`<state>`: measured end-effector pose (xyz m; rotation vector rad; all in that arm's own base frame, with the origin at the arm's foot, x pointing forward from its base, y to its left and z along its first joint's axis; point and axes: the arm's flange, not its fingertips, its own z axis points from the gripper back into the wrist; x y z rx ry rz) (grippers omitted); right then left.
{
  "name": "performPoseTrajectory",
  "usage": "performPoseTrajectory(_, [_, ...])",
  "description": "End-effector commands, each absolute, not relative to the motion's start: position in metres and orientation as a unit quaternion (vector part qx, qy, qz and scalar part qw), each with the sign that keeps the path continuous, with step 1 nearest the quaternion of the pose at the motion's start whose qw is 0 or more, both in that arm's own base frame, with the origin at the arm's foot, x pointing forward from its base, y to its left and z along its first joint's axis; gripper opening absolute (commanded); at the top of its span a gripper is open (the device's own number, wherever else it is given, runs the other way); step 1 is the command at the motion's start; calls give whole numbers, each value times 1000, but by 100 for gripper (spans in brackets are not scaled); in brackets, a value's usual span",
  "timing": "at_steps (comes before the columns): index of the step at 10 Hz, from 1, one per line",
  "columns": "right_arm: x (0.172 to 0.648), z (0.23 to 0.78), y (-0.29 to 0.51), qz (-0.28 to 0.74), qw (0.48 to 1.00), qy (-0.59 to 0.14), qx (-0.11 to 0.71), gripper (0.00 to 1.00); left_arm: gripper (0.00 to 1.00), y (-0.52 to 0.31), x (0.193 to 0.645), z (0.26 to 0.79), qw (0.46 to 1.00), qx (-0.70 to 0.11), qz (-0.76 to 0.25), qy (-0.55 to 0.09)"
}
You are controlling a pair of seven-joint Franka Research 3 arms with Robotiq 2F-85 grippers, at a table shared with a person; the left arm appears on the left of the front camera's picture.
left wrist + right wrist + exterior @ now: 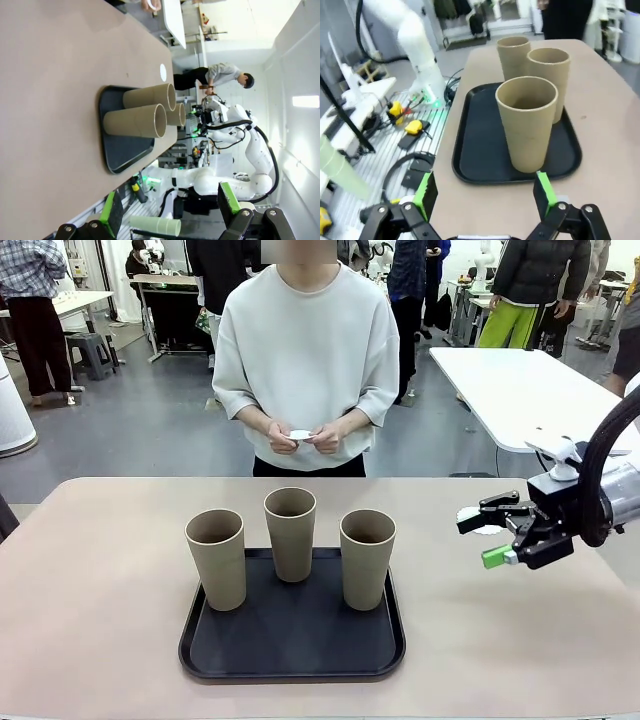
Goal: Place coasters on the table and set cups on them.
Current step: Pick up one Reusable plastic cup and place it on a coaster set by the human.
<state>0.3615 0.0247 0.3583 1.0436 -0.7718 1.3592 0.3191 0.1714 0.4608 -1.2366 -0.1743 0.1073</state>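
Three tan cups (216, 558) (290, 533) (367, 558) stand upright on a black tray (290, 660) in the middle of the beige table (100, 590). Across the table, the person's hands hold a white coaster (300, 435) at waist height. Another white coaster (487, 530) lies on the table to the right, seen behind my right gripper (482, 538), which hovers open well above the table. In the right wrist view the cups (527, 122) and tray (480, 150) sit ahead of the spread green pads (542, 190). My left gripper (167, 207) is open, far from the cups (135, 122) and the coaster (163, 72).
A glossy white table (520, 380) stands behind at the right. Bare tabletop lies left, right and in front of the tray. Other people stand in the background. Cables and tools lie on a slotted metal platform past the table's edge.
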Motion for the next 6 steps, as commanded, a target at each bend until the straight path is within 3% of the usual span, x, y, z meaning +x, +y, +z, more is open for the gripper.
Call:
performPoseTrajectory(1, [359, 325, 33, 610, 541, -392, 426, 100, 100, 172, 318, 463, 806, -583, 48, -85])
performPoseTrajectory(4, [362, 308, 37, 574, 545, -482, 376, 100, 100, 172, 318, 463, 806, -583, 48, -85])
performPoseTrajectory(6, [367, 297, 46, 557, 559, -486, 376, 100, 100, 172, 318, 463, 806, -583, 48, -85])
